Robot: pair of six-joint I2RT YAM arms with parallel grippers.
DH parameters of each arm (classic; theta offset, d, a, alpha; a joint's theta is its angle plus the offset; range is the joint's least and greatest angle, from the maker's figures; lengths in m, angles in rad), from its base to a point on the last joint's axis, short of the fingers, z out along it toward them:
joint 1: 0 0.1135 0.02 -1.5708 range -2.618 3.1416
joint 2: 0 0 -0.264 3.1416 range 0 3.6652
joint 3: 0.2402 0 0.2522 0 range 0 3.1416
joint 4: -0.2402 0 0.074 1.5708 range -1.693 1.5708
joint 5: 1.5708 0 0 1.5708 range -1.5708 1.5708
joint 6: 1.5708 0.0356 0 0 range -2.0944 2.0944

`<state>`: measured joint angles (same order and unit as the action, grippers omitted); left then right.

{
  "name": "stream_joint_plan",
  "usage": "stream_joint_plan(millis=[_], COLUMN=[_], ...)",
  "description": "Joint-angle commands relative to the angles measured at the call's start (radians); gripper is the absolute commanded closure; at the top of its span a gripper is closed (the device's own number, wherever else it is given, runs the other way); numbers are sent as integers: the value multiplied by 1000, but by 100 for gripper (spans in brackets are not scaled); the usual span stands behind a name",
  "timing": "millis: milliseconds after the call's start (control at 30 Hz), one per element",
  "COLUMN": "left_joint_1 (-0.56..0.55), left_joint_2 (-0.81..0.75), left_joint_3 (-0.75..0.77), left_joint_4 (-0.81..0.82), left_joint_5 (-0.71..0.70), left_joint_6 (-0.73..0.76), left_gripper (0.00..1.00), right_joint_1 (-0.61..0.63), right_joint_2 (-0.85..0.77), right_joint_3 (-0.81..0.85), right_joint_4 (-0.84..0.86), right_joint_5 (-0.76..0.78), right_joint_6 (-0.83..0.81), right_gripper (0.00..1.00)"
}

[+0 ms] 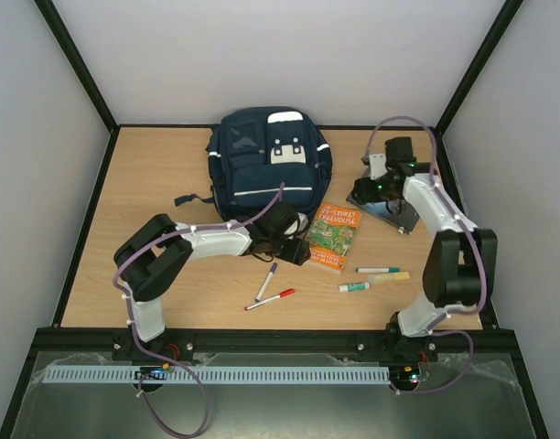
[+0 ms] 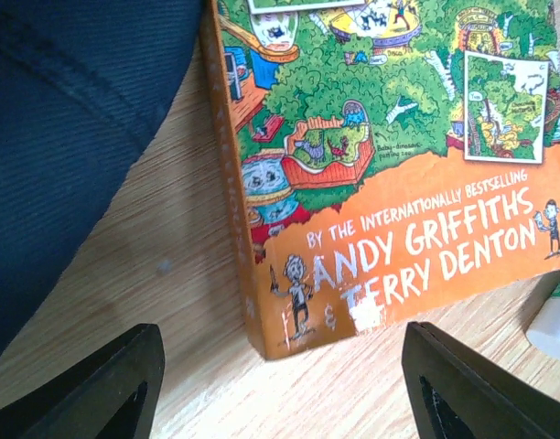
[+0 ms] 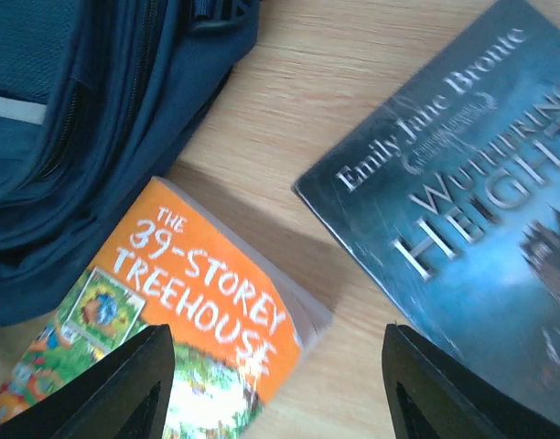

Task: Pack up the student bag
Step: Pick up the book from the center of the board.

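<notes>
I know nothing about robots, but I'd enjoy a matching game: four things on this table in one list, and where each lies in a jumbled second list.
Things:
1. navy blue fabric backpack
2. orange paperback "The 39-Storey Treehouse"
3. dark blue-grey paperback "Wuthering Heights"
4. white marker pen with red cap

Places:
A. closest to the table's near edge
B. beside the backpack, before the left claw
C. far middle of the table
D. far right, under the right claw

Pairs: 1-C, 2-B, 3-D, 4-A.

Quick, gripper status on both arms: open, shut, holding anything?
Left gripper: open, empty, at the corner of the orange illustrated paperback book.
Right gripper: open, empty, near the dark grey-blue Wuthering Heights paperback.
</notes>
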<state>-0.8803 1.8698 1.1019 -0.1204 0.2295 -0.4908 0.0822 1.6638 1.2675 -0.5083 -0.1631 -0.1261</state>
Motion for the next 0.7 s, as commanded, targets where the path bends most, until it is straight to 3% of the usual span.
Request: stream_joint_plan(millis=[0,100,267,667], left_joint_1=[14,28,53,58], left_joint_2=[-78,-98,-61,23], left_joint_3=[-39,-62,-60,-50], left_joint_4=[10,43,98,225], left_joint_5=[-45,-45,21,160], left_joint_6=[-3,-3,-20,-90], left_gripper=[25,19,19,29], right_joint_1=[-59,-64,-64,-64], right_joint_2=[-71,-95,-83,99], right_joint_3=[-100,-173,-223,-245], right_joint_4=[-170,-189,-169,-89], right_joint_5=[-138,-182,-228,-312], right_joint_6=[-8,-42,-50,-10], right_gripper=[37,37,38,47])
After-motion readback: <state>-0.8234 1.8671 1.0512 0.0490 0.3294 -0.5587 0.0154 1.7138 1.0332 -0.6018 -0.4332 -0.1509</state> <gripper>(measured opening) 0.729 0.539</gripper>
